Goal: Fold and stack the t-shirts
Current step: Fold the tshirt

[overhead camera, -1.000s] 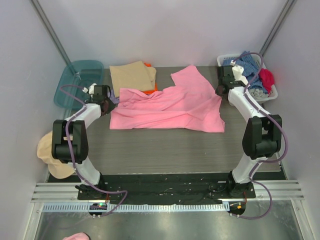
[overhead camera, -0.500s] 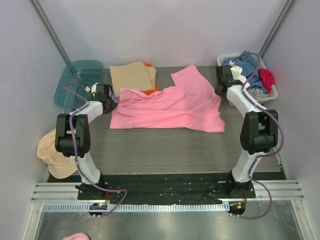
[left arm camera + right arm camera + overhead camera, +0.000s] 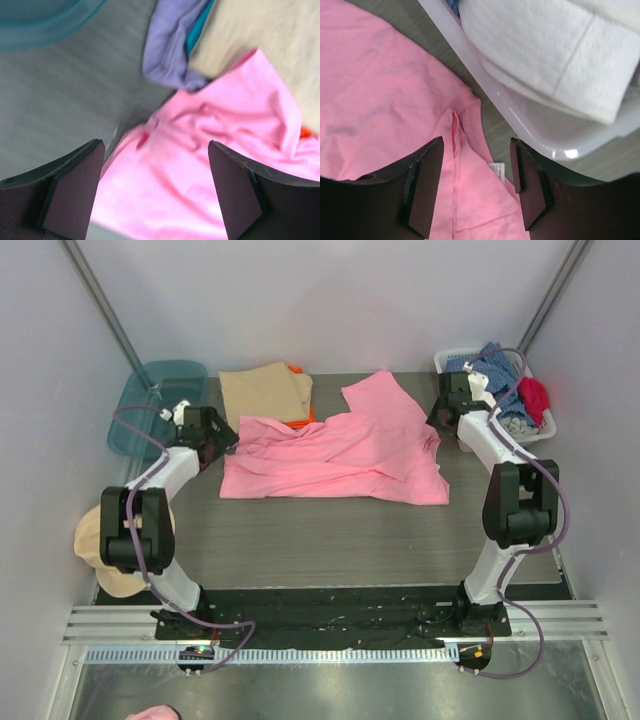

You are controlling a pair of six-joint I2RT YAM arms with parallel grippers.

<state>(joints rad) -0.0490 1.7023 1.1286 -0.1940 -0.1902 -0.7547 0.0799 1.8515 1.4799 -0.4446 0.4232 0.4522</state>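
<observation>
The bright pink t-shirt (image 3: 335,450) lies spread and rumpled across the middle of the table, one sleeve pointing to the back. Behind its left part lies a folded tan t-shirt (image 3: 265,392) with an orange one (image 3: 308,416) peeking out under it. A lilac t-shirt (image 3: 170,40) shows in the left wrist view beside the tan cloth (image 3: 260,30). My left gripper (image 3: 222,438) hangs open just above the pink shirt's left corner (image 3: 200,150), nothing between its fingers. My right gripper (image 3: 437,420) stands open over the pink shirt's right edge (image 3: 470,200), holding nothing.
A teal bin (image 3: 150,405) sits at the back left. At the back right a white basket (image 3: 548,433) holds mixed cloth, its rim (image 3: 530,125) close to my right fingers. A round tan cap (image 3: 100,545) lies at the left table edge.
Both grippers have opened and let go of the pink shirt's edges. The left gripper has lifted a little toward the back; the shirt lies as before.
</observation>
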